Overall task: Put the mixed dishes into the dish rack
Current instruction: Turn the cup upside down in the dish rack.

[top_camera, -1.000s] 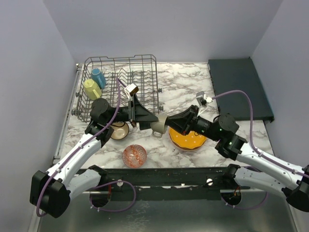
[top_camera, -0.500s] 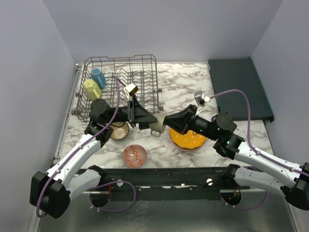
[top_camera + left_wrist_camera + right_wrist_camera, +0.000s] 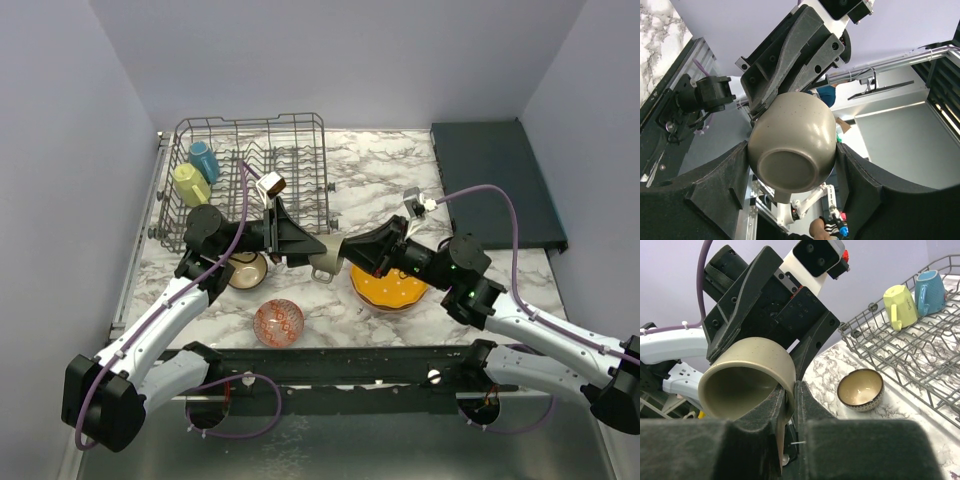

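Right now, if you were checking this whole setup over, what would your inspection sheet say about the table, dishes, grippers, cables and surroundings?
Surface: marble tabletop.
Job's things: dish rack holds the blue mug and yellow-green mug. The dark brown bowl, red-patterned bowl and orange plate sit on the tabletop. The small grey cup is up in the air between the arms.
Clutter: dark tray at the far right.
Grippers: right gripper is shut on the cup's rim. The left gripper straddles the cup, fingers at both sides; firm grip unclear.
Cables: purple cables loop along both arms.
Surroundings: plain walls on three sides.
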You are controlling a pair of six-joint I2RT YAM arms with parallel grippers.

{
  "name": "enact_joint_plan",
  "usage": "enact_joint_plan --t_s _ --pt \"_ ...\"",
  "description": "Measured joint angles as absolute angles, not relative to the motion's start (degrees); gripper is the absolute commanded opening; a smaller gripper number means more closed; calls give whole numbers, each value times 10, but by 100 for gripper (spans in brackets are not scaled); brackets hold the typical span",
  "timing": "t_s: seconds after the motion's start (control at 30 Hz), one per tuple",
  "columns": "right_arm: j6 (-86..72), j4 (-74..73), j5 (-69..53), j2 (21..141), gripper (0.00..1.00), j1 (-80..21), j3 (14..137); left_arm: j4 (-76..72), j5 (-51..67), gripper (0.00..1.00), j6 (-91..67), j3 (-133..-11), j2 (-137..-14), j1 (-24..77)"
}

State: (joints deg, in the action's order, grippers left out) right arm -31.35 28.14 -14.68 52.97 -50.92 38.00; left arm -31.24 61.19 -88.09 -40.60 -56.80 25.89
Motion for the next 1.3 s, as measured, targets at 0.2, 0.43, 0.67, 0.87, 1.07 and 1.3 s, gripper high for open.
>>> enact_joint_plan --t_s 0.2,0.43,0.67,0.87,1.07,1.3 --pt "-324 272 -140 525 36 -509 380 -316 612 5 -881 -406 -568 259" --pt "-336 237 -118 482 53 -509 374 -321 612 0 -881 -406 -571 259" --pt "-336 148 -84 408 56 -509 374 -308 611 0 -872 -406 -591 258" --pt "-336 85 -51 348 57 -509 374 -206 606 0 -803 -440 -609 251" --pt "-336 40 -30 322 57 -509 374 -49 579 0 -676 -518 -625 248" --pt "-336 11 -23 327 57 -509 374 196 468 0 -502 -624 -671 243"
